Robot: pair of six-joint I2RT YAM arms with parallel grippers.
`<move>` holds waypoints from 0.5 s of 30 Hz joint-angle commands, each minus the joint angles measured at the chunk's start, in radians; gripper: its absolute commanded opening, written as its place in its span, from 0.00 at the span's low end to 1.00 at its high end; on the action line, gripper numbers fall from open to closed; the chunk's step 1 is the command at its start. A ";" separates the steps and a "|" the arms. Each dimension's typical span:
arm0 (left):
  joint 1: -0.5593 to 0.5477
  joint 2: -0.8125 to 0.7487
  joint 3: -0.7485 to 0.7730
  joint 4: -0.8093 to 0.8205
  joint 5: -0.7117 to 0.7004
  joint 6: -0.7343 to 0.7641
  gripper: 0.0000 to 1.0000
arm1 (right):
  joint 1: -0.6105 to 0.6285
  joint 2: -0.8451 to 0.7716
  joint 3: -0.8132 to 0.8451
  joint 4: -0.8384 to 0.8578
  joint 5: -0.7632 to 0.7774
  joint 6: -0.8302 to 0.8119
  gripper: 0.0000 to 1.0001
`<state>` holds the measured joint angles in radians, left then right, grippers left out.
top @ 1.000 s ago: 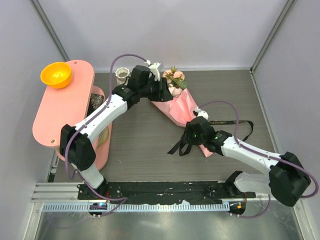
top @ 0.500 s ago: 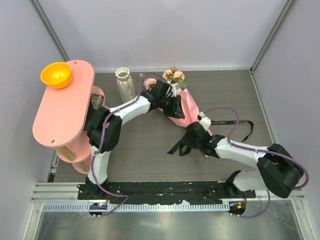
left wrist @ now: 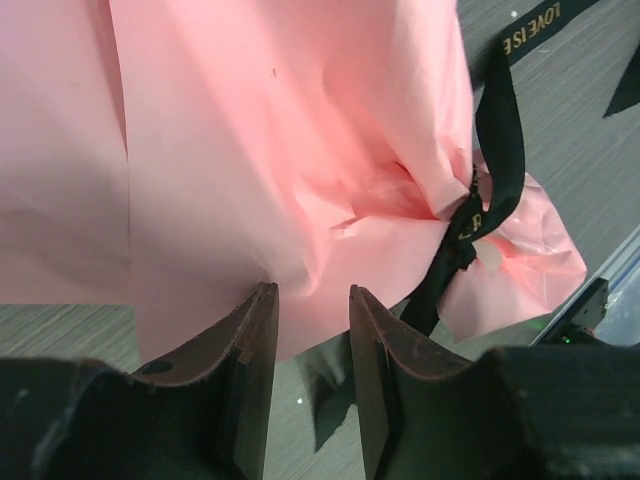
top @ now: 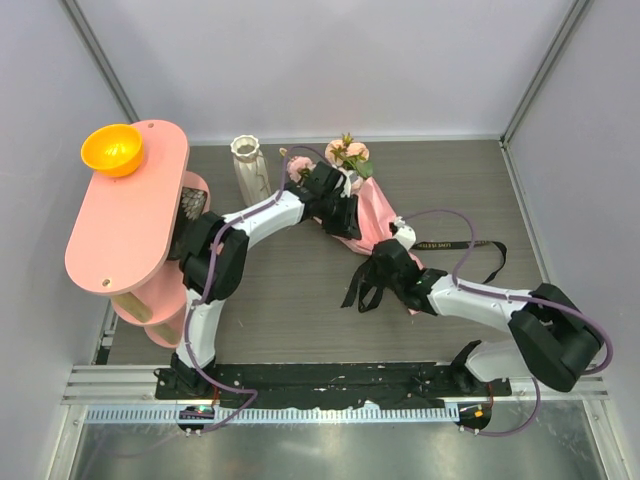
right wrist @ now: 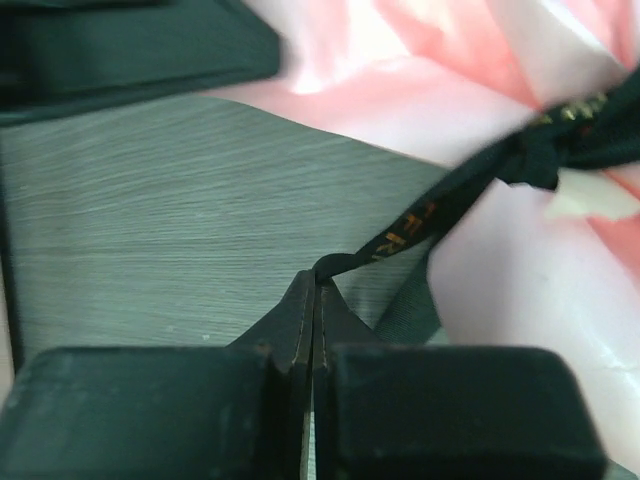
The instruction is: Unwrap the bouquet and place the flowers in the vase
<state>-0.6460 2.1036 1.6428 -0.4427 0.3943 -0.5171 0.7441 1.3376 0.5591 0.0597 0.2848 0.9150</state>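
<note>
From above, the bouquet (top: 378,215) lies wrapped on the counter (top: 290,300), its flowers (top: 348,152) pointing toward the back wall and the white vase (top: 250,165) standing well to their left. The left end effector (top: 346,222) sits over the upper paper and the right end effector (top: 378,275) at the black ribbon (top: 362,288), though both sets of fingertips are lost under their own housings here. At the left wrist, the end effector (left wrist: 312,300) is released, fingers apart at the edge of the pink paper (left wrist: 280,150). I'd have it bite that fold squarely before anything is tugged. The stems are hidden inside the cone. At the right wrist, the end effector (right wrist: 312,290) is clenched on a ribbon strand. A steady pull away from the knot (right wrist: 535,160) looks best to me, with the other arm anchoring the wrap. Whether that strand is a free tail I cannot tell, since the bow is blurred and cut off.
</note>
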 commanded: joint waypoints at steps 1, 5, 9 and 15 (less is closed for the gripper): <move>-0.006 0.015 0.041 -0.034 -0.052 0.040 0.38 | -0.002 -0.121 -0.028 0.242 -0.100 -0.253 0.01; -0.006 0.041 0.052 -0.060 -0.072 0.049 0.36 | 0.008 -0.280 -0.079 0.333 -0.380 -0.540 0.01; -0.004 0.064 0.064 -0.064 -0.077 0.051 0.36 | 0.008 -0.390 -0.056 0.261 -0.600 -0.705 0.01; -0.004 0.078 0.064 -0.059 -0.074 0.051 0.35 | 0.061 -0.325 0.139 0.068 -1.013 -0.774 0.02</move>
<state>-0.6479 2.1727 1.6726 -0.4915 0.3321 -0.4877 0.7479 0.9771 0.5751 0.2241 -0.3908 0.2481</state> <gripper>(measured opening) 0.357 0.028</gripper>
